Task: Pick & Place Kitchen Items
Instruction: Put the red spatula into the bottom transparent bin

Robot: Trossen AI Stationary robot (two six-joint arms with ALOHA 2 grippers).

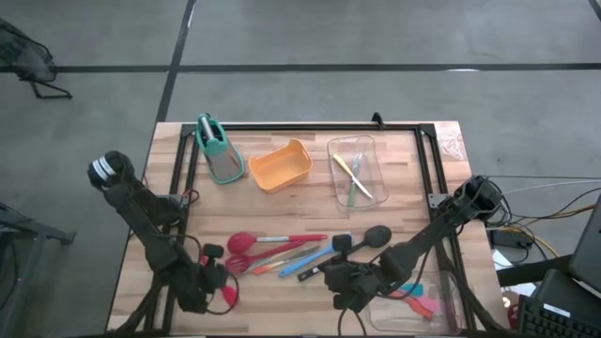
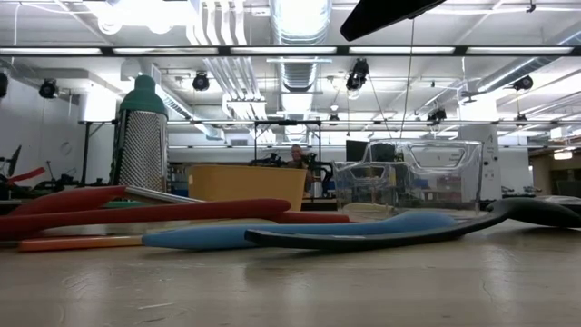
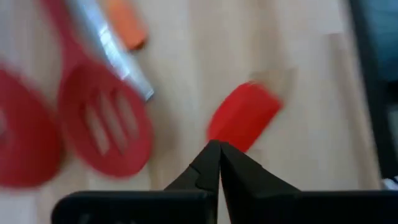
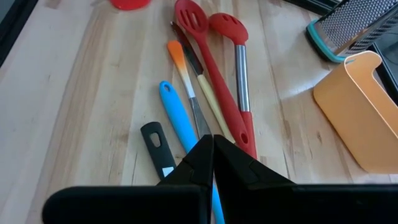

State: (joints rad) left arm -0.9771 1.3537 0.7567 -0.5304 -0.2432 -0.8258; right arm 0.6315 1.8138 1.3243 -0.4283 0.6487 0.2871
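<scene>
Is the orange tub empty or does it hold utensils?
Empty: the high view shows only bare orange floor inside the orange tub; no utensil lies in it.

Two dark jointed arms, each hand [image 3: 219,163] ending in tapered black fingers.

Grey concrete floor [image 1: 376,38] crossed by dark seam lines around the wooden desk [image 1: 310,202]. Overhead, exposed silver ducts [image 2: 218,27] and long bright strip lights [image 2: 300,50]. Farther back, a person [image 2: 296,154] seated among workstations.

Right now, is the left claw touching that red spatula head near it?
Cannot tell. In the left wrist view the shut left claw overlaps the red spatula head, but neither contact nor gap shows plainly.
</scene>
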